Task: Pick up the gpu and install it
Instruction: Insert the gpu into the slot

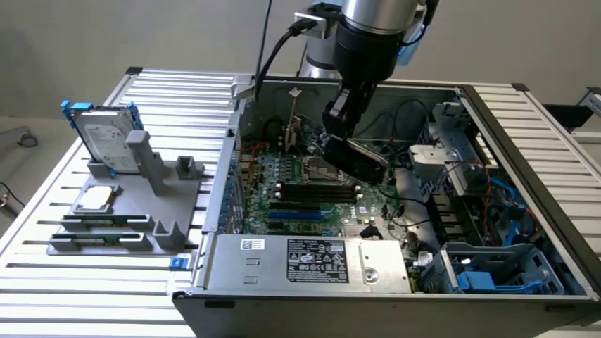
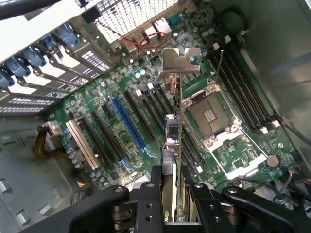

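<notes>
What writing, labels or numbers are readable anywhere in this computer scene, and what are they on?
No text can be read.
Black label on the power supply: too small.
White sticker beside it: too small.
Hard drive label: blurred.
Motherboard print: too small.
The graphics card in the gripper: none seen.

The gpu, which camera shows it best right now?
The wrist view: the gpu runs edge-on from the gripper clamping it to its silver bracket, above the motherboard. The exterior view shows its black face, tilted under the gripper, inside the case.
</notes>
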`<state>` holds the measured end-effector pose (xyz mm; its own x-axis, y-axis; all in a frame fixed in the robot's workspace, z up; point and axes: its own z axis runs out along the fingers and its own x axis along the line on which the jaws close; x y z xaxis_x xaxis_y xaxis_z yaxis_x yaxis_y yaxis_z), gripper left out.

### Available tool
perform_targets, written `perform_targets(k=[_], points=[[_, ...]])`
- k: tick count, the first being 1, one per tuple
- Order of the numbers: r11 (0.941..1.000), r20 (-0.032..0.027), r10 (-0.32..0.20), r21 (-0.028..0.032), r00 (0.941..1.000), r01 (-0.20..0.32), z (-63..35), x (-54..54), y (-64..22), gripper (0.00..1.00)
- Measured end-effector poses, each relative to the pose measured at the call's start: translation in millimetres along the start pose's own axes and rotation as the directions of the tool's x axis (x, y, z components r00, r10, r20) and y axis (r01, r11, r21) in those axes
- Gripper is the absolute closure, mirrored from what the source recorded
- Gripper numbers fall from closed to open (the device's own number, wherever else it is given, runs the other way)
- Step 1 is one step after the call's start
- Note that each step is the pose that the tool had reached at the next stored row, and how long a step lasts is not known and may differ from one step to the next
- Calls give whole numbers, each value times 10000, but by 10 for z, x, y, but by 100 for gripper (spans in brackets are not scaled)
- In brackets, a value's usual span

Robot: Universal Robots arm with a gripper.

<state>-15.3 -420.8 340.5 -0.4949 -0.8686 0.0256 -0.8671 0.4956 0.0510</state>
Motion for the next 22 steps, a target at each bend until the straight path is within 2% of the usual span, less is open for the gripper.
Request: perform_targets(k=[3,6,8,13,15,22], points=[[9985,-1,-544,61,9985,544,22,0,-1,74],[9941,-10,-1081,120,9941,1081,41,-1,-2,74],[9895,-18,-1441,150,9896,1441,51,-1,-3,74],[9764,-58,-2152,163,9766,2152,64,8,-8,74],[9734,-65,-2286,165,9735,2286,69,25,-18,74],[9708,-64,-2389,189,9710,2390,78,154,-81,74]])
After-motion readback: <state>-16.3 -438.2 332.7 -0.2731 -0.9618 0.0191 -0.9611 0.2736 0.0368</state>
